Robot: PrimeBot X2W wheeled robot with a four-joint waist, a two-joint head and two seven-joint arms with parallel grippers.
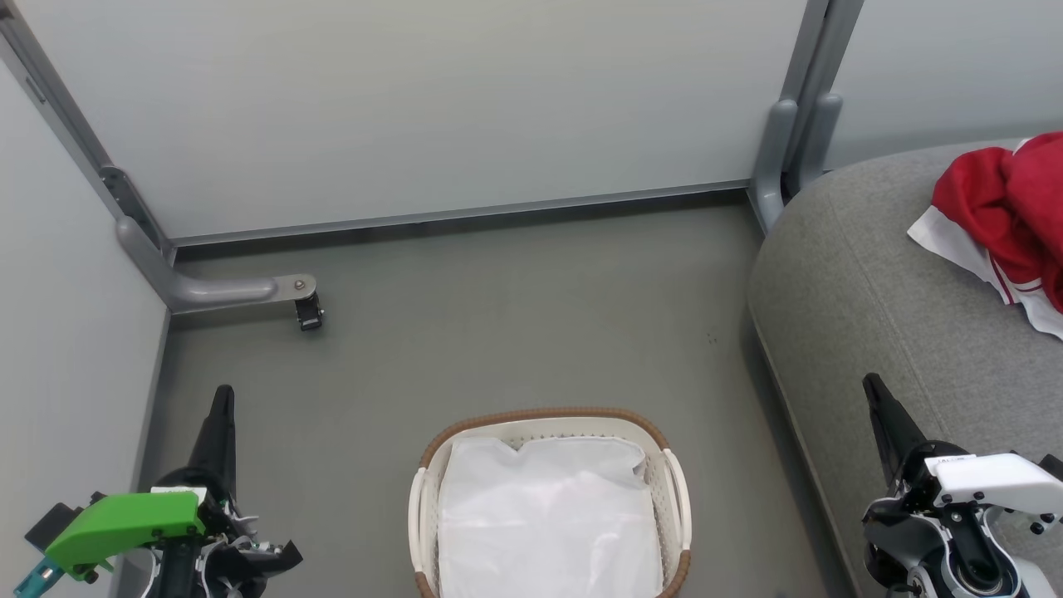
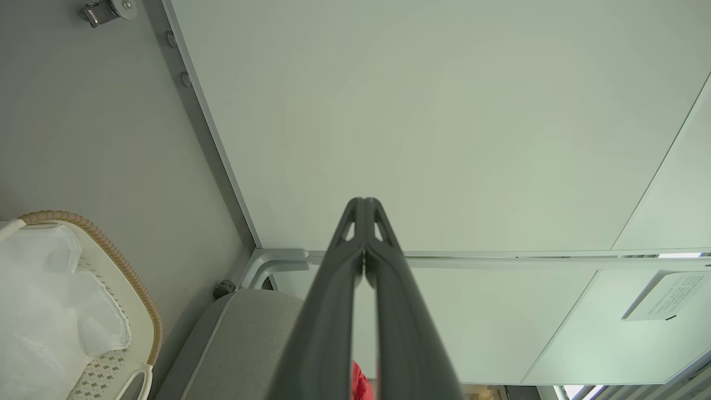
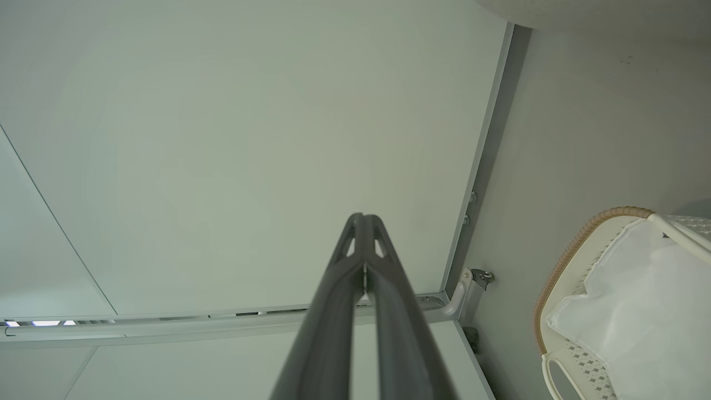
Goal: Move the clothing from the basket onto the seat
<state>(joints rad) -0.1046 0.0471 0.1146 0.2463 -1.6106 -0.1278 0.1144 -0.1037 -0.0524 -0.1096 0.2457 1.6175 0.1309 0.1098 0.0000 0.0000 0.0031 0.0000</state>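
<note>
The red clothing point(image 1: 1005, 212) with white bands lies bunched on the grey seat point(image 1: 864, 282) at the right edge. A sliver of red clothing point(image 2: 360, 383) shows between the fingers in the left wrist view, beside the seat point(image 2: 250, 339). The cream basket point(image 1: 550, 423) with its brown rim stands on the floor at bottom centre, holding just a white liner sheet point(image 1: 544, 515). My left gripper point(image 1: 222, 397) is shut and empty at lower left. My right gripper point(image 1: 874, 386) is shut and empty at lower right, over the seat's front edge. Both wrist views show the basket point(image 2: 111, 255) point(image 3: 577, 244) and the shut grippers point(image 2: 364, 203) point(image 3: 364, 218).
Pale partition panels point(image 1: 415, 108) close off the back and left. A grey bracket foot with a caster point(image 1: 309, 311) sticks out on the floor at left. Grey floor point(image 1: 515, 332) lies between the basket and the panels.
</note>
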